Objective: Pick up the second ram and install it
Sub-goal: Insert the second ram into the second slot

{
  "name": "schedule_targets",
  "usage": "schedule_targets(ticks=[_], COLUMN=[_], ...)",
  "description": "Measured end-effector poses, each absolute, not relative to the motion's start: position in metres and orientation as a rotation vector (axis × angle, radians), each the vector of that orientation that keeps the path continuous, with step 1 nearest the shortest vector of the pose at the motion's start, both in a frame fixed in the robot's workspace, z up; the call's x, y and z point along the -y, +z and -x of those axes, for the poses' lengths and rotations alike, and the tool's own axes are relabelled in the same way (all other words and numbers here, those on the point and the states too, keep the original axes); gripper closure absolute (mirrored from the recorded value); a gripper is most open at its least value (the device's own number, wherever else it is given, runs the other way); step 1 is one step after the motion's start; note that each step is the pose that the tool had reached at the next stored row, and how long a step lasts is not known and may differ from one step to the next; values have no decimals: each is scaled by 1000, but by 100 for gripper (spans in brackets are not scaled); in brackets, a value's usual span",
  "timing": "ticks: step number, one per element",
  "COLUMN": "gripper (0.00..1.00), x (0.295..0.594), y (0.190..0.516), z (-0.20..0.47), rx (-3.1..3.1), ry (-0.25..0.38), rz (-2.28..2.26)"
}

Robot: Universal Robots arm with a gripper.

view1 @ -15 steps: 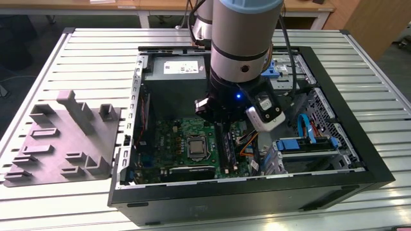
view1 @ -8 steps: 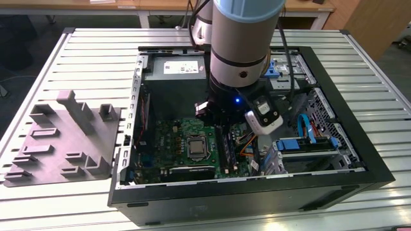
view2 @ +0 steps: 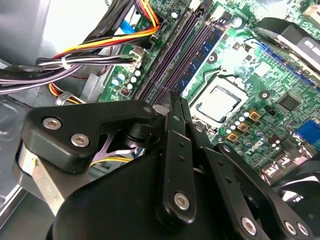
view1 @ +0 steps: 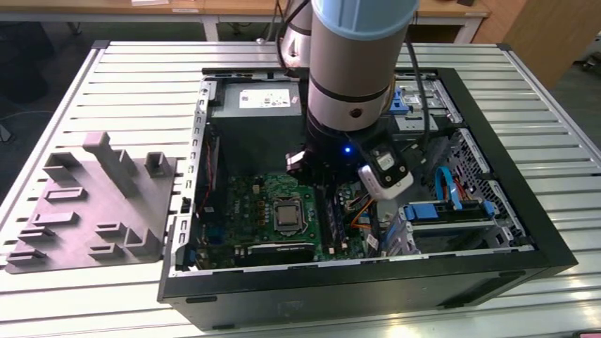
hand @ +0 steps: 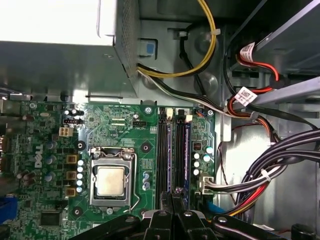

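My gripper (view2: 176, 100) (hand: 172, 192) hangs inside the open computer case (view1: 488, 260), with its two black fingers pressed together and nothing visible between them. Its tips sit just above the narrow black slot rails (hand: 164, 150) on the green motherboard (hand: 125, 125). A dark blue-green ram (hand: 187, 160) (view2: 200, 62) stands on edge in the rail beside the tips, on the cable side. I cannot tell whether this stick is the second ram. In the exterior view the arm (view1: 352, 84) reaches straight down into the case over the motherboard (view1: 244, 204).
The processor socket (hand: 111, 181) (view1: 284, 213) lies beside the slots. Thick cable bundles (hand: 270, 175) (view2: 95, 50) crowd the other side. A power supply (view1: 258, 98) fills the case's far end, and blue drive brackets (view1: 441, 211) sit at the exterior view's right. A grey fixture (view1: 94, 204) rests on the slatted table.
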State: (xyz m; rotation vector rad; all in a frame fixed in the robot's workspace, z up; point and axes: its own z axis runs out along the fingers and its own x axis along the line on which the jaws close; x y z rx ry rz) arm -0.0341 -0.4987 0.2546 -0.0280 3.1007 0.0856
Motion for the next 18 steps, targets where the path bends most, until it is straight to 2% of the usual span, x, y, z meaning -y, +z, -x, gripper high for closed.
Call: schedule_targets(ticks=[18], gripper=[89], x=[497], y=[237], z=[34], rx=[-3100], ry=[96], rz=[28])
